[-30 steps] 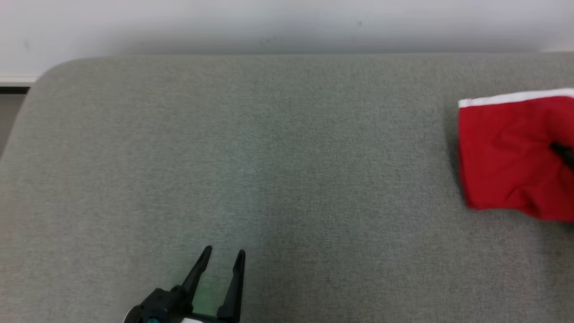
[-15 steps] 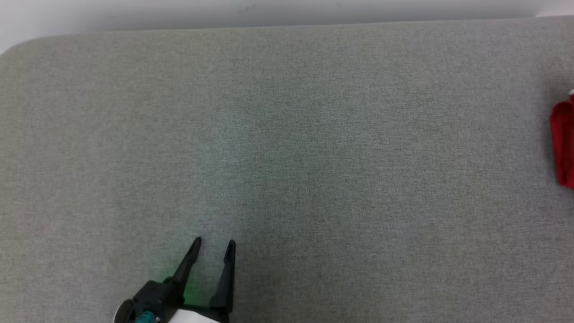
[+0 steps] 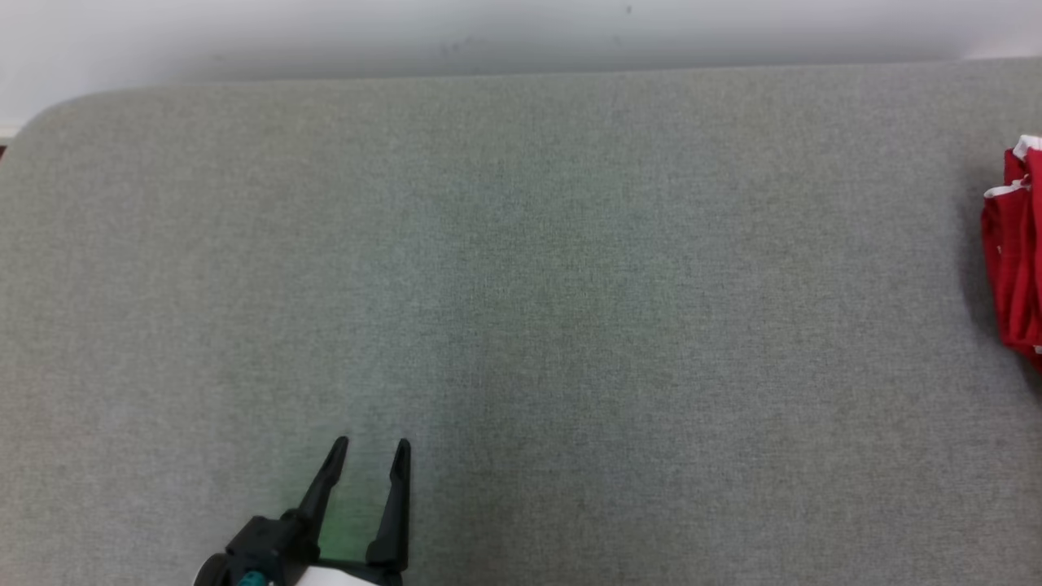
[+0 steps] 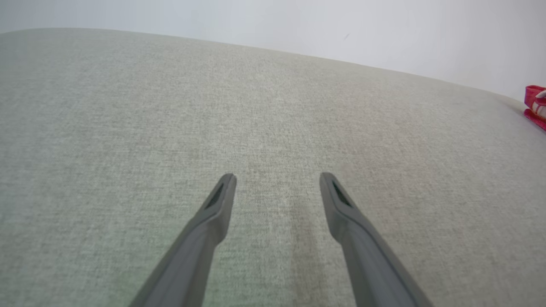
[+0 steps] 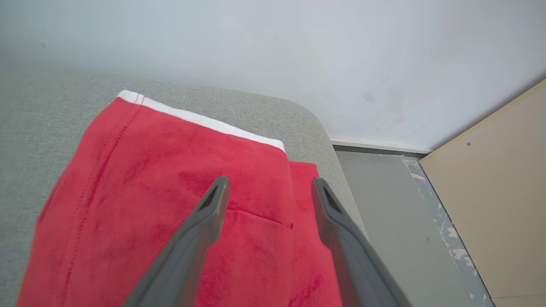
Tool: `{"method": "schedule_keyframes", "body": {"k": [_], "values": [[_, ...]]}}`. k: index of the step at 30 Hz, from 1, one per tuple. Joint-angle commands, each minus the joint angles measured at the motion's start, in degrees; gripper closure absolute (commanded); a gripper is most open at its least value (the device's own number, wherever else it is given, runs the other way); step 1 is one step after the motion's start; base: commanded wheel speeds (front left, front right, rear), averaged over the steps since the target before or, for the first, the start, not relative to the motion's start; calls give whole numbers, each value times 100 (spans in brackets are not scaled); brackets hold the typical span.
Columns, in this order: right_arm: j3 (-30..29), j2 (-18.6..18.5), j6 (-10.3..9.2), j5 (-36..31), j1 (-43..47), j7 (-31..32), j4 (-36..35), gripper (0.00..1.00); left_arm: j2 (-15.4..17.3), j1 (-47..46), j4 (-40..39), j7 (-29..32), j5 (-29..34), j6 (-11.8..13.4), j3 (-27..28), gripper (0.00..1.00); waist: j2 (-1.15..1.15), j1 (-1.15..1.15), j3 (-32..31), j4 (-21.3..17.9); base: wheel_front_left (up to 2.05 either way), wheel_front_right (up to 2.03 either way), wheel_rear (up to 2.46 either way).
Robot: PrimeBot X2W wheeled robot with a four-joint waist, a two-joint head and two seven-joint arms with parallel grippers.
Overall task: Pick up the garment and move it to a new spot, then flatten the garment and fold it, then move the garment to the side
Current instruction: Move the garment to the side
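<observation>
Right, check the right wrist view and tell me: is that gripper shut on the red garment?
No: the right gripper has its jaws wide apart over the red garment, with no cloth pinched between them.

Bright, even, diffuse light, no glare. Head view: soft shadow on the tabletop (image 3: 521, 285) just left of the red garment (image 3: 1013, 260) at right edge; faint green tint by the left hand (image 3: 371, 443), lower left; dim band along the wall (image 3: 521, 32) at top. Wrist views: wide-angle bowing of tabletop edge, fingers (image 4: 204, 238) soft twd bottom; right wrist view's upper left hazy.
</observation>
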Motion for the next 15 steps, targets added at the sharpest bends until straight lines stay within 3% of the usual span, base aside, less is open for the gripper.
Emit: {"method": "schedule_keyframes", "body": {"k": [1, 8, 15], "values": [[-3, 56, -14, -1, 196, -195, -134, 0, 23, 93, -20, 2, -22, 16, 36, 0, 0, 0, -150, -7, 0, 0, 0], [-165, 463, -14, -227, 1009, -1108, -954, 0, 23, 333, -138, 2, -83, 90, 129, 0, 0, 0, -727, 45, 0, 0, 0], [-398, 1251, -13, -927, 2088, -2044, -1677, 0, 23, 765, -260, 2, -160, 278, 326, 0, 0, 0, -1454, -40, 0, 0, 0]]}}
